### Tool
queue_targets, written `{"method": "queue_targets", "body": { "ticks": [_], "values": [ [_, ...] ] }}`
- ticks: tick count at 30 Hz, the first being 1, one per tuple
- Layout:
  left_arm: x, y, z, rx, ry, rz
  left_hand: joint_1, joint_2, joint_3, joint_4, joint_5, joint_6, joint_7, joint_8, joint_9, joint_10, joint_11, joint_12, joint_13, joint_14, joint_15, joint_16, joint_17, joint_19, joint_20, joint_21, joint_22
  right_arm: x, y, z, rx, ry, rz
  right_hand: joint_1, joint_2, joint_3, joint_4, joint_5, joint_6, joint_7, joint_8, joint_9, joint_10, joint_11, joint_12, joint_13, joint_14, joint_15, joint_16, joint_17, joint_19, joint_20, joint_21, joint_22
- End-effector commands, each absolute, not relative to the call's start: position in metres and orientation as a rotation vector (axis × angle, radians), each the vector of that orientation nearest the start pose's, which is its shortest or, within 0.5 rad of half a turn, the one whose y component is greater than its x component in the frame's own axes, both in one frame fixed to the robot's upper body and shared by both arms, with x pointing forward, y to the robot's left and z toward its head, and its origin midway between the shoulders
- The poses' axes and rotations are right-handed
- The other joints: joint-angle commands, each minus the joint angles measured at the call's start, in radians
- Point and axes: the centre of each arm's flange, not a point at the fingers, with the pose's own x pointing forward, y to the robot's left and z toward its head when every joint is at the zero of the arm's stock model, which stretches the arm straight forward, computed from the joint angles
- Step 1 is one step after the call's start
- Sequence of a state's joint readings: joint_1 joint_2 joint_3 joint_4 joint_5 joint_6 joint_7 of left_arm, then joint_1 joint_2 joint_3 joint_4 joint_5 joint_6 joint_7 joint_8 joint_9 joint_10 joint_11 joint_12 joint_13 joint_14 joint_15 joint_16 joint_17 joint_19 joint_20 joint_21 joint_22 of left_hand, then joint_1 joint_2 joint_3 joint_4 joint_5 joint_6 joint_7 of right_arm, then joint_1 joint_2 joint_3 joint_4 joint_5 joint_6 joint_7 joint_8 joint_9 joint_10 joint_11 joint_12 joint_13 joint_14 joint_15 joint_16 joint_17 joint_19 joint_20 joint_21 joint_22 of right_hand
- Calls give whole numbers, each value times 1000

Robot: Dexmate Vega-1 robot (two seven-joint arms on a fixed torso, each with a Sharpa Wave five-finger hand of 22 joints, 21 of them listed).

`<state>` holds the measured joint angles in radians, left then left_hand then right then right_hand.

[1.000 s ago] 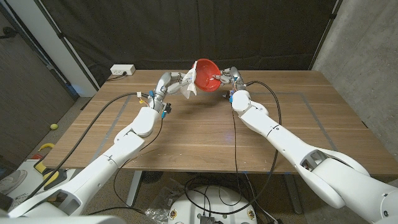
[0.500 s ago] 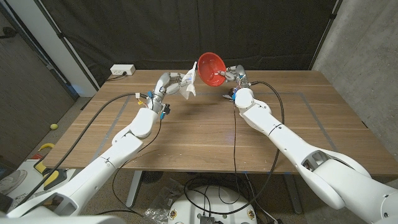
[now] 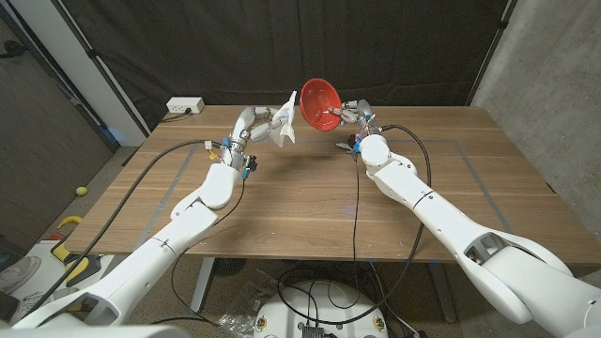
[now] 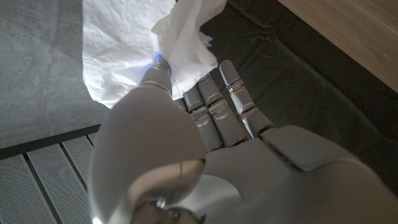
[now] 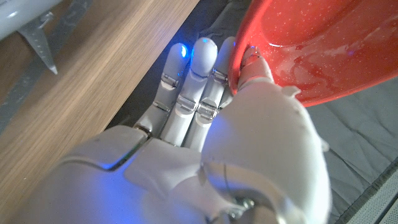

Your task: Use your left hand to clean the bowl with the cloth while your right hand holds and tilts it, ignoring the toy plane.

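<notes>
Red bowl (image 3: 317,98) is held off the wooden desk (image 3: 310,202) near its far edge, gripped at the rim by the right robot hand (image 3: 349,114); the right wrist view shows the thumb inside the rim and fingers (image 5: 189,93) behind it. Since a second ago the bowl has risen and tipped, so its opening now faces more toward the camera and the left side. The left robot hand (image 3: 255,125) grips the white cloth (image 3: 285,120), bunched at its fingertips in the left wrist view, just beside the bowl's rim. A second ago the cloth touched the bowl; now it looks slightly apart. Judgement: tilt looks set, wiping inside should resume. No toy plane is seen on the desk.
</notes>
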<state>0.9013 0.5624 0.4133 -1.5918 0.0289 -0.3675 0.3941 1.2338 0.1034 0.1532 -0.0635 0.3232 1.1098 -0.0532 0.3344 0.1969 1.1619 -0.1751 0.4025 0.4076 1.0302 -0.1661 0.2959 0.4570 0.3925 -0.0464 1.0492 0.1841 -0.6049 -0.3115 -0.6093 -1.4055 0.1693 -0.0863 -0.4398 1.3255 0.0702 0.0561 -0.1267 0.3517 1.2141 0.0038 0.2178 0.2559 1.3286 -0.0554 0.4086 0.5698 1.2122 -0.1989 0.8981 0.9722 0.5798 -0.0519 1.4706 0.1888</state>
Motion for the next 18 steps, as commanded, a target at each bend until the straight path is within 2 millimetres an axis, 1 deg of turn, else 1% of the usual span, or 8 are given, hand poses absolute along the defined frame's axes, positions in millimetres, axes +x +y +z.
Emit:
{"method": "queue_targets", "body": {
  "ticks": [1,7,11,18],
  "values": [
    [579,213,41,506,-1040,52,8,-2,-2,5,8,24,12,-5,0,31,-21,-7,2,5,-60,-3,5,0,-19,0,2,649,-124,58,-353,-656,18,26,15,-9,-4,6,2,-2,6,2,18,11,-3,3,21,-29,-5,2,4,-134,-4,1],
    [584,211,44,507,-1038,60,8,-3,-4,6,8,25,15,-9,-1,33,-21,-12,-2,6,-60,-3,6,1,-20,0,2,648,-120,55,-380,-662,55,26,15,-10,-3,6,2,-2,6,3,18,11,-5,4,22,-29,-8,5,1,-135,-1,3],
    [583,211,44,508,-1044,65,9,-4,-5,5,9,26,16,-12,-2,35,-21,-14,-3,7,-60,-4,7,1,-20,0,2,649,-118,54,-388,-663,69,27,15,-10,-3,7,3,-2,5,1,17,12,-5,6,21,-29,-9,7,1,-135,-2,2],
    [580,218,47,501,-1062,107,10,-4,-6,6,10,29,16,-16,-3,35,-19,-17,-2,9,-60,-4,8,2,-21,1,2,653,-119,50,-407,-674,125,28,17,-11,-2,7,1,-1,5,2,13,15,-5,12,22,-29,-10,11,-7,-136,1,4]
  ]
}}
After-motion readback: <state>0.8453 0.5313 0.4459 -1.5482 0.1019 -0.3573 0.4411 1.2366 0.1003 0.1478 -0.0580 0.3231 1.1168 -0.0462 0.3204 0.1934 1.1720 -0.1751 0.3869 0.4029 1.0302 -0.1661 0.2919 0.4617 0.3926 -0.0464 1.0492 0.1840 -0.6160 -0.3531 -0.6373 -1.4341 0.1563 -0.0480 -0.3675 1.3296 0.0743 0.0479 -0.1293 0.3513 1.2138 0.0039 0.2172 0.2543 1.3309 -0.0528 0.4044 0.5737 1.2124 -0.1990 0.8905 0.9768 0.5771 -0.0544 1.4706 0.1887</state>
